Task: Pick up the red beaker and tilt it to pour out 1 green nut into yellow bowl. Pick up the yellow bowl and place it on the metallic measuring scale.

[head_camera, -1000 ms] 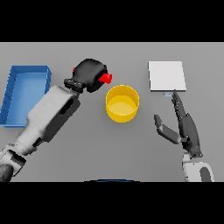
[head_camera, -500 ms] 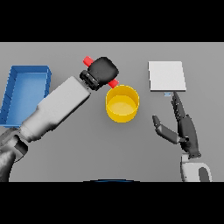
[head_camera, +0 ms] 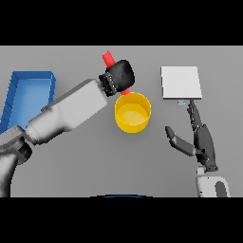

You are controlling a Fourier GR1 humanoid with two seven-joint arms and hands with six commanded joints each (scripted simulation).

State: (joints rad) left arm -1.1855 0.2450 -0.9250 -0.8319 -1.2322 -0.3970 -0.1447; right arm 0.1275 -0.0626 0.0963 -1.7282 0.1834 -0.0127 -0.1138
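— While the left hand [head_camera: 121,76] is wrapped round the red beaker [head_camera: 108,59], how is the beaker sitting?

— Tilted. Its upper end sticks out past the hand toward the far side of the table, and a sliver of red shows at the lower side, just over the far rim of the yellow bowl [head_camera: 133,112]. The fingers are curled tightly about it, so most of the beaker is hidden.

— Is the green nut in the bowl?

— I can't see one. The bowl's inside looks plain yellow, and no nut shows at the beaker's mouth either.

— What could go wrong from here?

— The mouth looks to hang over the rim, not the bowl's middle. If so, a nut sliding out could strike the rim and bounce onto the grey table [head_camera: 85,161]. A steeper tilt could also let out more than one.

— And the right hand [head_camera: 201,140]?

— Idle near the table's right side, fingers straight and relaxed, holding nothing. It lies just in front of the metallic measuring scale [head_camera: 180,82], the pale square plate well apart from the bowl. A blue bin [head_camera: 28,88] stands at far left.
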